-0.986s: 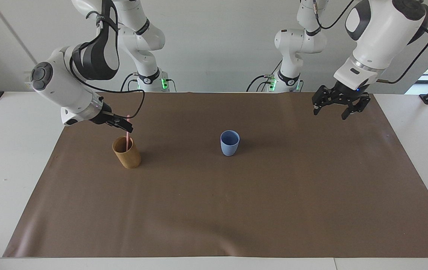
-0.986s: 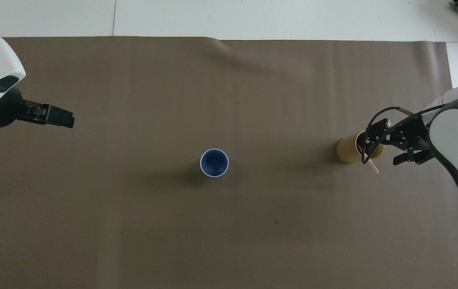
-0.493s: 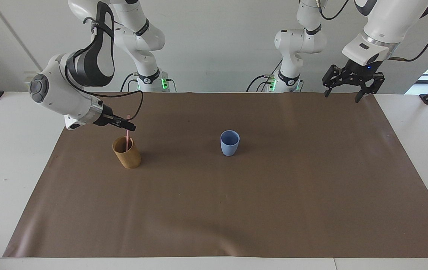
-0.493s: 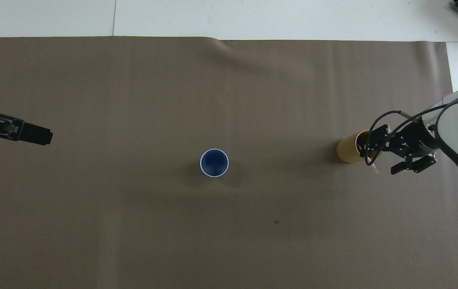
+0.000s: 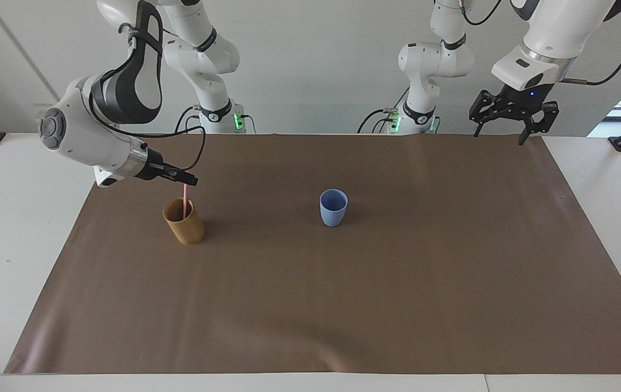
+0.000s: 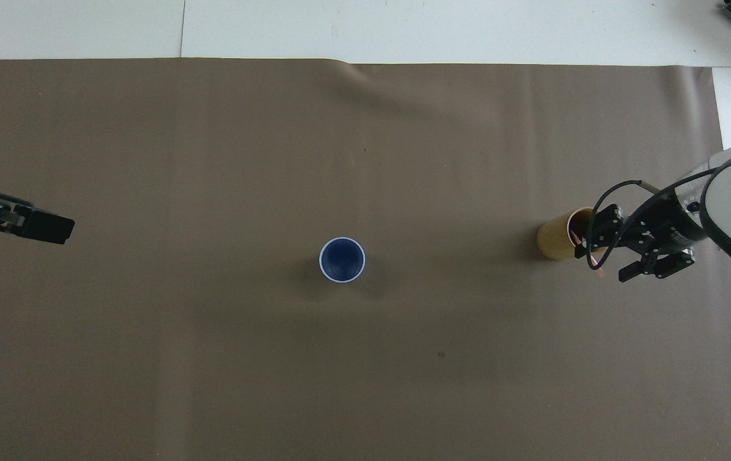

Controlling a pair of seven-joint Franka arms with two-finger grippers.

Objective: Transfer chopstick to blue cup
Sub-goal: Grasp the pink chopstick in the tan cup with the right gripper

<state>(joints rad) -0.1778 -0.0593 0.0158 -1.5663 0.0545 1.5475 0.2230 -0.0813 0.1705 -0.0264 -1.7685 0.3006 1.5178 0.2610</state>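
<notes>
Under the right claw [image 5: 189,180], the chopstick [image 5: 185,197] stands.

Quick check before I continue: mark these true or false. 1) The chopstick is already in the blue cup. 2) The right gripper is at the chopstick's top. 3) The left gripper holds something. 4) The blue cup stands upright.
1) False: the chopstick stands in the tan cup, not the blue cup.
2) True: the right gripper is at its top end.
3) False: the left gripper hangs open, holding nothing.
4) True.
</notes>
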